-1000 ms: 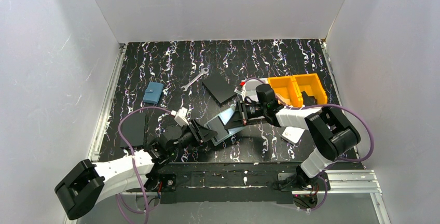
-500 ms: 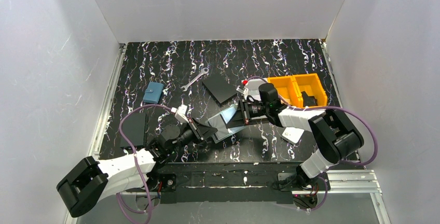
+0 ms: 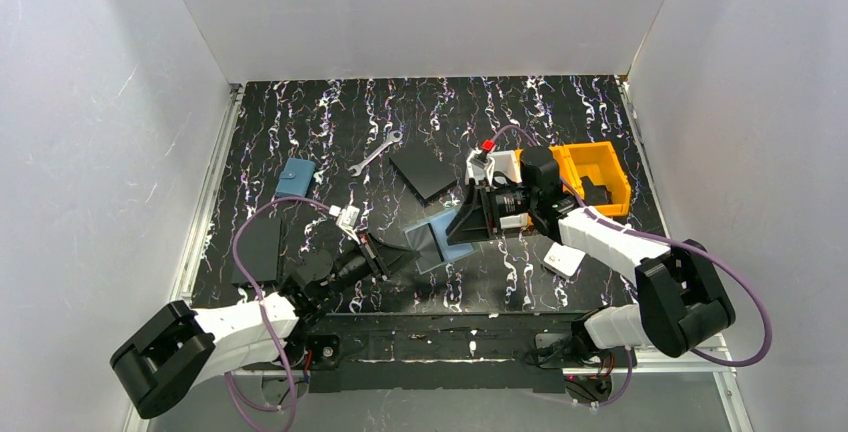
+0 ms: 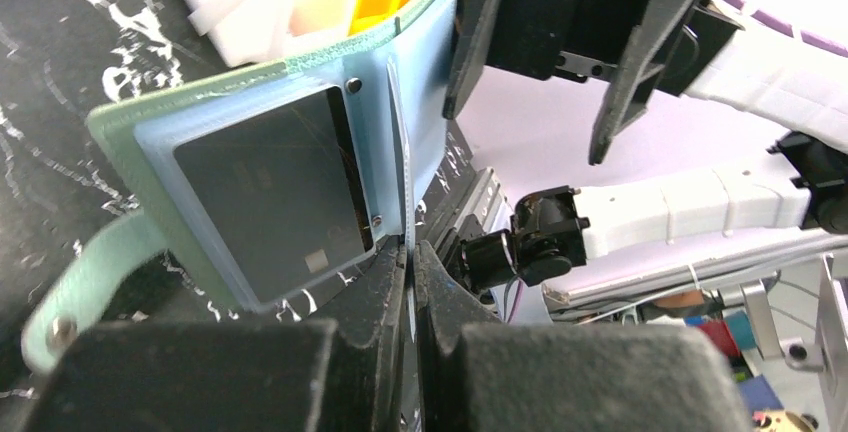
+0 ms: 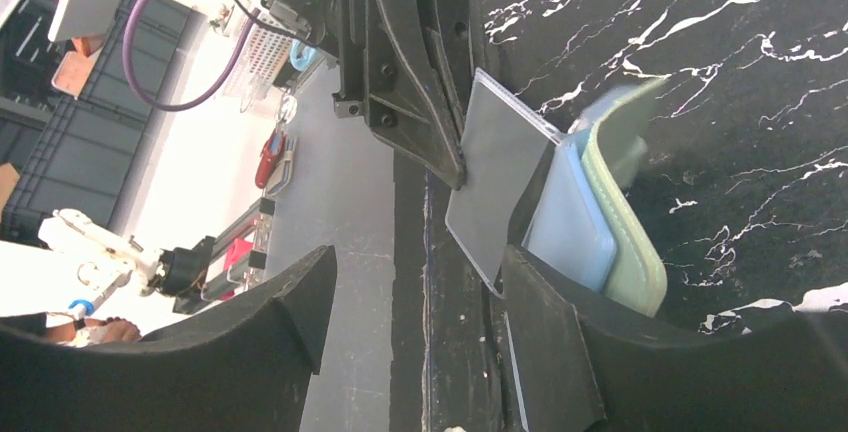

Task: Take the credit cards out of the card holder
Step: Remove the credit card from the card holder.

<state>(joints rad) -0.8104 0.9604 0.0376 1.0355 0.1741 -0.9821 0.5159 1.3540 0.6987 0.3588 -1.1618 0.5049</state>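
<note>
Left of card holder (image 3: 437, 243): left claw (image 3: 399, 253) clamped shut on edge of holder's inner panel. Mid-counter (image 3: 330, 122): holder itself, open, mint cover outward. Just right of holder: right claw (image 3: 462, 220), jaws spread wide. Farther right of holder: yellow bin (image 3: 600, 162).

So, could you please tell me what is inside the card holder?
No card sticks out of the card holder, which is pinched by the left gripper. Whether any cards sit deeper inside cannot be seen, because its blue panels cover them.
</note>
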